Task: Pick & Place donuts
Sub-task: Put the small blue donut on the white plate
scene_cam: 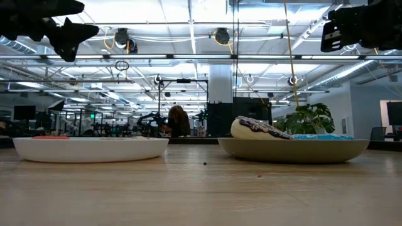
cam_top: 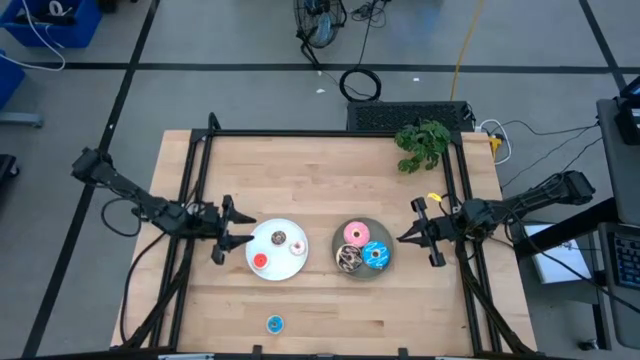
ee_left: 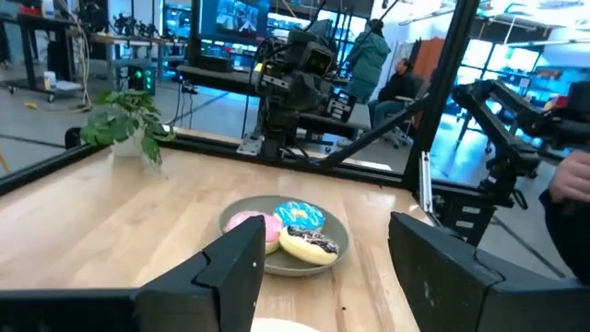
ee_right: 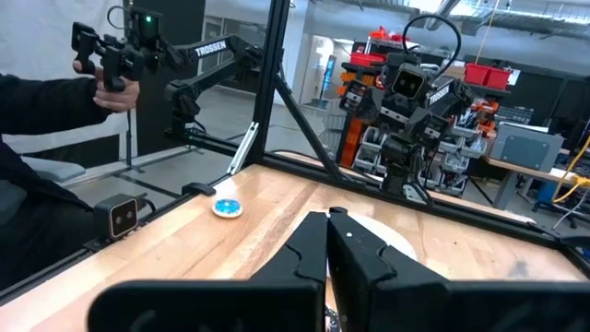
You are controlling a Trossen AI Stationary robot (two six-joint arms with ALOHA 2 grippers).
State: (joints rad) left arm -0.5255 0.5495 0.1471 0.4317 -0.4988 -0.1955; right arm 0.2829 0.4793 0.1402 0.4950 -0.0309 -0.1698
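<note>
A white plate (cam_top: 277, 262) left of centre holds three tiny donuts: a red one (cam_top: 260, 261), a brown one (cam_top: 279, 238) and a white one (cam_top: 297, 246). The grey plate (cam_top: 362, 275) beside it carries the pink donut (cam_top: 354, 234), the blue donut (cam_top: 376, 254) and the brown-sprinkled donut (cam_top: 349, 260). A tiny blue donut (cam_top: 275, 323) lies flat on the table by the near edge. My left gripper (cam_top: 238, 236) hovers open at the white plate's left rim, above the table. My right gripper (cam_top: 404, 238) hovers shut just right of the grey plate.
A potted plant (cam_top: 422, 145) stands at the table's far right corner. A black frame (cam_top: 330, 133) runs along the far and side edges. Bare wood lies at the far side and the near right. A person's sleeve and hand (ee_right: 101, 88) show beyond the table.
</note>
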